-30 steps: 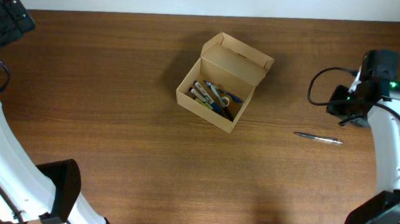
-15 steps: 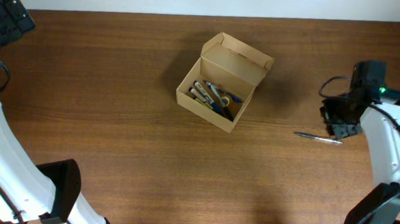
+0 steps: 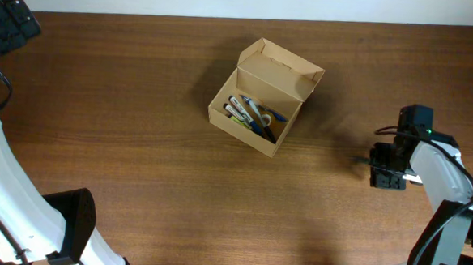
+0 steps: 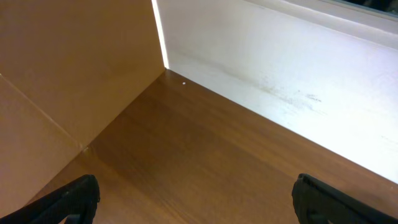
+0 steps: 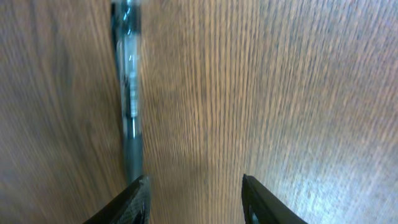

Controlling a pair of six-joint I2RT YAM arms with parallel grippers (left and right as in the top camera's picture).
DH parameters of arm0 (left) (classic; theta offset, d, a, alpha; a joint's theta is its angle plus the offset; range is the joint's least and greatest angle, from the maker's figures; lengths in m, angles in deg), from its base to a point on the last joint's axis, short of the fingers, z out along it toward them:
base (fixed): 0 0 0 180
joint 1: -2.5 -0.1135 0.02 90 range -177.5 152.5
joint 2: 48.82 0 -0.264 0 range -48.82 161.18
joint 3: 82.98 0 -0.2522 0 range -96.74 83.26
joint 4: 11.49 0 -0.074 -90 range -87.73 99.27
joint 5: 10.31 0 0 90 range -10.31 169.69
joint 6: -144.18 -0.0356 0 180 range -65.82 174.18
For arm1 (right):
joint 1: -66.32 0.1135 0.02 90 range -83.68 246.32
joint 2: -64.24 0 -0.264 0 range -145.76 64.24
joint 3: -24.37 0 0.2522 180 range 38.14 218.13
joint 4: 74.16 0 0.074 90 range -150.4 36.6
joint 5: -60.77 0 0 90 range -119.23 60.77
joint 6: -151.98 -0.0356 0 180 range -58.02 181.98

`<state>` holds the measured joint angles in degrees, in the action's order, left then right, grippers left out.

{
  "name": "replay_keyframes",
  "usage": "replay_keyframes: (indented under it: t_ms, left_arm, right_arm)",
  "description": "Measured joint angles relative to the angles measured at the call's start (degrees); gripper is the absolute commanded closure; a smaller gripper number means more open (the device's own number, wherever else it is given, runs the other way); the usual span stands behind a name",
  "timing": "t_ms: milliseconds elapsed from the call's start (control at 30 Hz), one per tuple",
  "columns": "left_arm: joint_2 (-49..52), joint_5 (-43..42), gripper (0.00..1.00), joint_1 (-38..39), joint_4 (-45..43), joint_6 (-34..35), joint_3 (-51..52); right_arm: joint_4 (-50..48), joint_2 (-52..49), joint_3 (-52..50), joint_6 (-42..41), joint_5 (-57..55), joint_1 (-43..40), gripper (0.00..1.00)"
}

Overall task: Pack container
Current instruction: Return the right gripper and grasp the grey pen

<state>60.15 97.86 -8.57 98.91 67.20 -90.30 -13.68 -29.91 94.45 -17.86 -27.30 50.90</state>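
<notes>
The container is a tan cardboard box at the table's middle, its flap lid standing open at the back, with several pens inside. A clear silver pen lies on the wood at the right; in the overhead view my right gripper covers nearly all of it. In the right wrist view my right gripper is open and low over the table, and the pen runs up from beside the left finger, not between the jaws. My left gripper is open and empty at the far left corner.
A white wall and a tan panel border the table's far left corner. Bare brown wood lies between the box and both arms. The right arm's white link reaches in from the right front.
My right gripper has moved from the back right forward and down over the loose pen, now covering it from above. The left arm and the box have not moved.
</notes>
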Motion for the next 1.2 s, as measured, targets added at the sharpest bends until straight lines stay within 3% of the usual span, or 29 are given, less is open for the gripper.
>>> replay_keyframes:
  t_ms: [1200]
  left_arm:
    - [0.0,0.0,0.00,0.0,0.0,0.0,0.0]
  right_arm:
    - [-7.0,-2.7,1.5,-0.5,3.0,-4.0,0.57]
